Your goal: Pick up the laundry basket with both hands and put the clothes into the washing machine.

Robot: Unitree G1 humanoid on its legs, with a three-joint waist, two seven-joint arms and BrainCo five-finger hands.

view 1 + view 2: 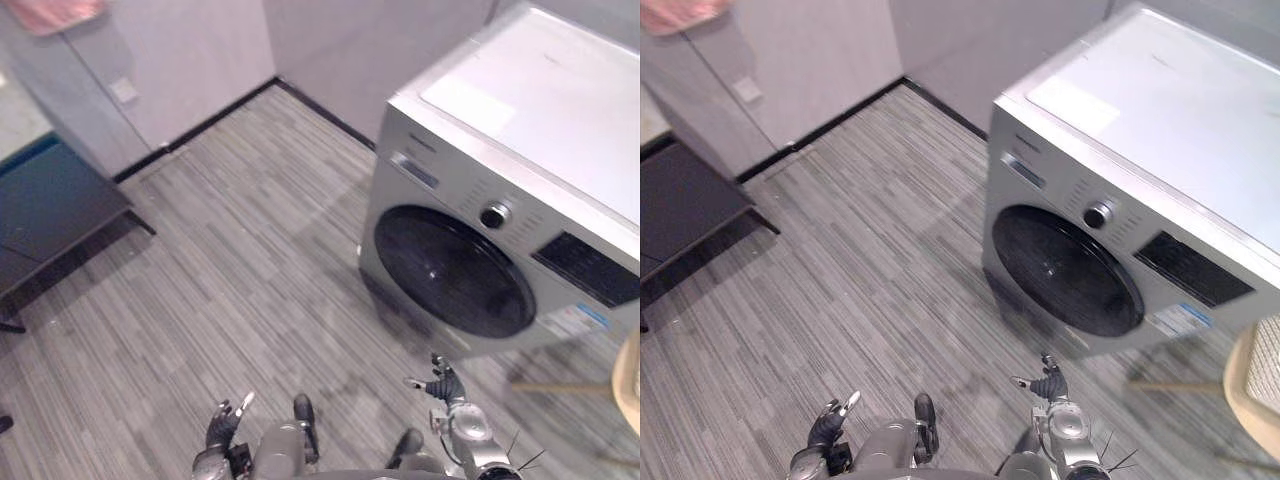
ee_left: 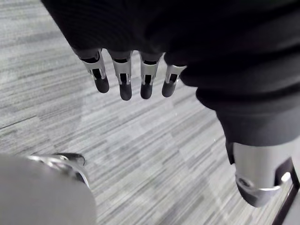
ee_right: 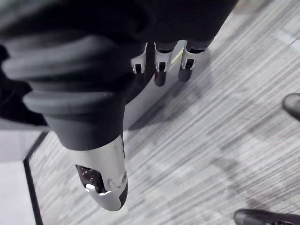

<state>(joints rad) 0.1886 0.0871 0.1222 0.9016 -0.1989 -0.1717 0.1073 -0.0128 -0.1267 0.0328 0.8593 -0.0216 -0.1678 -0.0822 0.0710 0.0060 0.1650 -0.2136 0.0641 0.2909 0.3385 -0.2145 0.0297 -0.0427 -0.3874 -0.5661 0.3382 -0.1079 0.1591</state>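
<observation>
The silver washing machine [image 1: 520, 150] stands at the right, its round dark door [image 1: 452, 270] closed. Low in the left eye view, my left hand [image 1: 222, 428] hangs over bare floor with straight fingers [image 2: 124, 79] and nothing in it. Just in front of the machine's lower edge, my right hand [image 1: 440, 383] is also open and empty, its fingers [image 3: 159, 63] pointing toward the machine's grey body [image 3: 145, 101]. A tan rimmed thing with a pale woven inside [image 1: 1255, 385] is cut off at the right edge; I cannot tell whether it is the basket.
A dark low table [image 1: 50, 205] stands at the left by the wall. A pink cloth [image 1: 55, 12] shows at the top left corner. Grey striped floor [image 1: 240, 280] stretches between table and machine. Walls close the back.
</observation>
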